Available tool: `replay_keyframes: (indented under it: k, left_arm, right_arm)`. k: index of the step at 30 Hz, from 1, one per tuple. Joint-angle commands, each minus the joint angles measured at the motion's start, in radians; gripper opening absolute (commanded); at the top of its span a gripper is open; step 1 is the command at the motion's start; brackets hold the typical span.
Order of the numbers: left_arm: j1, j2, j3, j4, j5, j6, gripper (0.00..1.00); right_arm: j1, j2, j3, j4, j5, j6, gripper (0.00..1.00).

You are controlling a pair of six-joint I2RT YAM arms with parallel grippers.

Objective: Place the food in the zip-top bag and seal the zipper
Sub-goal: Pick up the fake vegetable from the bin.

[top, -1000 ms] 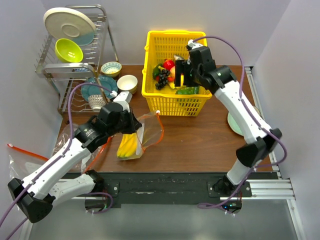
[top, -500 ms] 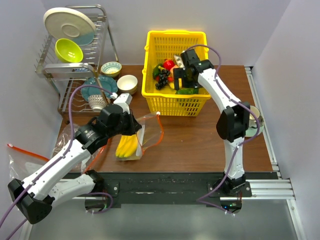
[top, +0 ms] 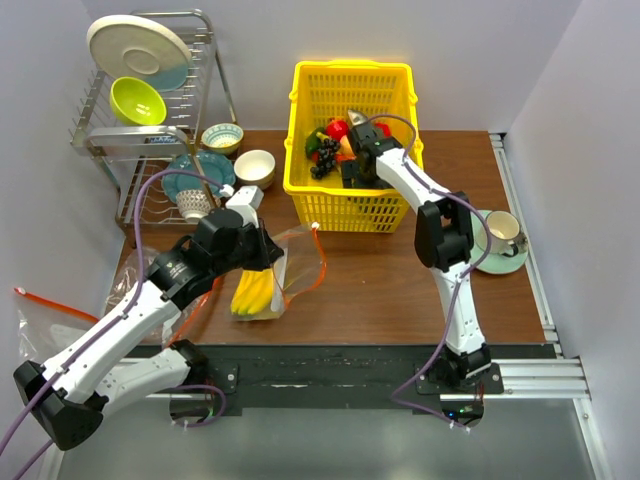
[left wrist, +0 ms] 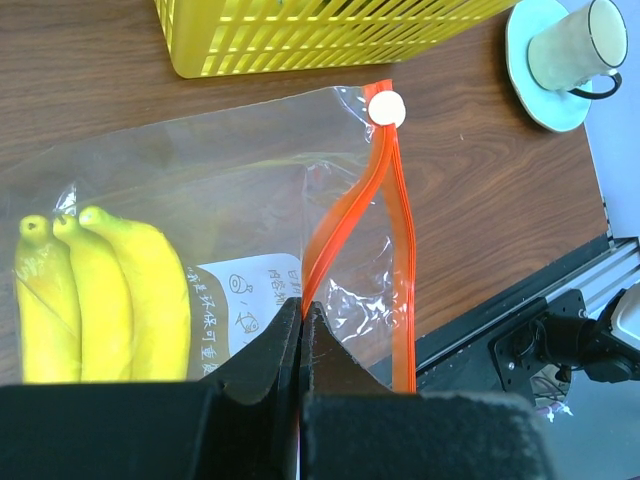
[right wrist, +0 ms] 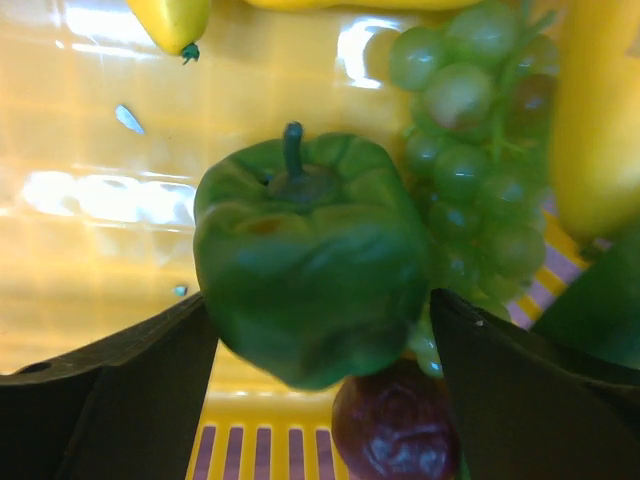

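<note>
Our left hand [left wrist: 302,330] is clamped on the zipper [left wrist: 345,215] of the bag [left wrist: 200,180] on the bench [top: 400,280]; our right hand [right wrist: 320,310], spread apart, straddles the pepper [right wrist: 300,240] in the basket [top: 352,66], so we should close squarely across its middle

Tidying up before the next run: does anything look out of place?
Yes. A second clear bag with an orange strip lies past the left edge of the table, off the work surface. On the table, the zip-top bag holding the bananas has its zipper bowed open, pinched by the left gripper.
</note>
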Motion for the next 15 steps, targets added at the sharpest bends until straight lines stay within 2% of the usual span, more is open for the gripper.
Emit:
replay_keyframes:
  k: [1,2,5,8,15]
  left_arm:
    - [0.000,-0.020,-0.004,0.028,0.009,0.027,0.00]
    - [0.000,-0.023,-0.007,0.026,0.009,0.027,0.00]
    - [0.001,-0.035,-0.014,0.026,-0.001,0.024,0.00]
    - [0.001,-0.036,-0.014,0.025,-0.004,0.024,0.00]
    - [0.000,-0.026,0.022,0.000,-0.004,0.042,0.00]
  right_arm:
    - [0.000,0.012,0.062,0.027,0.019,-0.033,0.75]
    - [-0.001,-0.005,0.047,0.038,0.016,-0.034,0.64]
    - [0.005,-0.135,-0.071,0.145,-0.003,-0.040,0.57]
    - [0.009,-0.289,-0.163,0.236,-0.030,-0.052,0.52]
    - [0.046,-0.554,-0.234,0.265,-0.124,-0.036,0.48]
